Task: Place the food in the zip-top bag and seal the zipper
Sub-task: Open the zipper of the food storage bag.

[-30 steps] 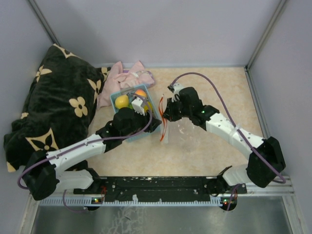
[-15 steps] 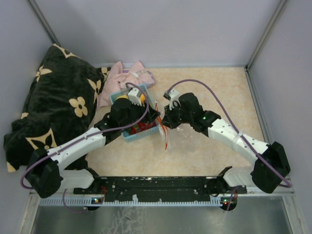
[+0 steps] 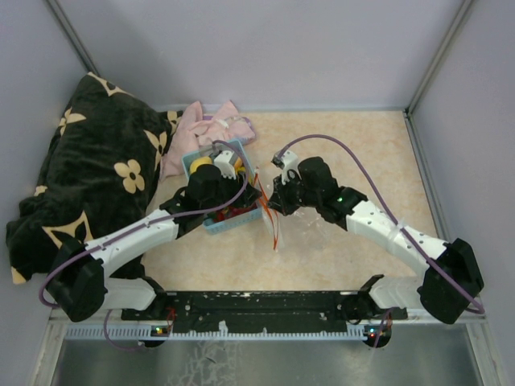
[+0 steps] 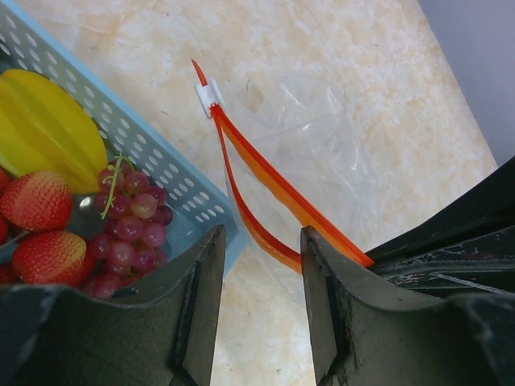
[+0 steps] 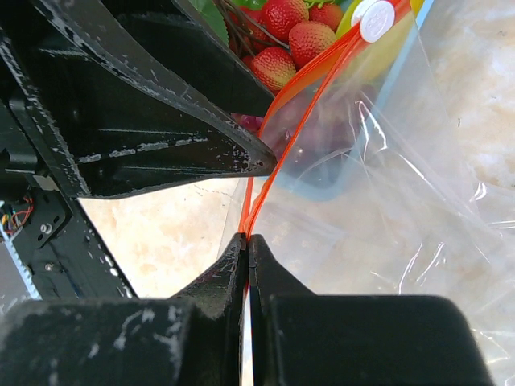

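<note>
The clear zip-top bag lies on the table right of the light-blue basket. My right gripper is shut on its red-orange zipper, holding the mouth edge up; the white slider is at the far end. My left gripper is open and empty, its jaws on either side of one lip of the zipper beside the basket wall. The food is in the basket: a yellow piece, strawberries and dark-red grapes.
A pink cloth lies behind the basket. A big dark flowered cushion fills the left side. Grey walls close in the back and both sides. Both grippers sit close together over the bag's mouth.
My left gripper has barely moved and is still beside the bag's zipper. My right gripper has shifted slightly, still holding the strip.
</note>
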`<control>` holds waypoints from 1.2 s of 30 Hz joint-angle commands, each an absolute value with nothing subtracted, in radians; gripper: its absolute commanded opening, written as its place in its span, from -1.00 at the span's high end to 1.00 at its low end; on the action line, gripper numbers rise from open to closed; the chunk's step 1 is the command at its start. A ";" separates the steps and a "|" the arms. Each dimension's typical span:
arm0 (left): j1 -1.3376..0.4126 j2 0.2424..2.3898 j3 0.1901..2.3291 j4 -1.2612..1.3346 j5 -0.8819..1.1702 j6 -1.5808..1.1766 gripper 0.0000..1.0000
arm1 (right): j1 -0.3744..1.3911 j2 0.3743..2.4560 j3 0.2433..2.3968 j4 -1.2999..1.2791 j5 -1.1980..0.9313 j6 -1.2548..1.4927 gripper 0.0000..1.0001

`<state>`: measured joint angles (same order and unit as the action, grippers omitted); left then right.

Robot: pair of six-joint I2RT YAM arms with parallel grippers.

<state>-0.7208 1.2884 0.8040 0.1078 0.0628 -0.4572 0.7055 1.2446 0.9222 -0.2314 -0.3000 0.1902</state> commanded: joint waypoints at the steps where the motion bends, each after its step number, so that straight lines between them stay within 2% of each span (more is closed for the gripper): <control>1: -0.711 1.268 0.791 0.098 0.056 -0.464 0.04 | 0.716 1.206 0.920 -0.171 -0.305 0.176 1.00; 14: -0.689 1.316 0.814 0.104 0.134 -0.478 0.09 | 0.731 1.214 0.910 -0.198 -0.281 0.143 1.00; 23: -0.687 1.373 0.835 0.072 0.179 -0.485 0.11 | 0.758 1.211 0.914 -0.223 -0.170 0.120 1.00; 26: -0.687 1.370 0.828 0.073 0.201 -0.485 0.30 | 0.759 1.210 0.924 -0.245 -0.116 0.122 1.00; 32: -0.689 1.310 0.802 0.149 0.260 -0.510 0.99 | 0.758 1.226 0.926 -0.272 -0.088 0.140 1.00; 35: -0.692 1.298 0.805 0.149 0.257 -0.514 1.00 | 0.758 1.232 0.925 -0.285 -0.059 0.179 0.86; 36: -0.693 1.295 0.804 0.146 0.254 -0.517 1.00 | 0.759 1.233 0.925 -0.287 -0.048 0.195 0.75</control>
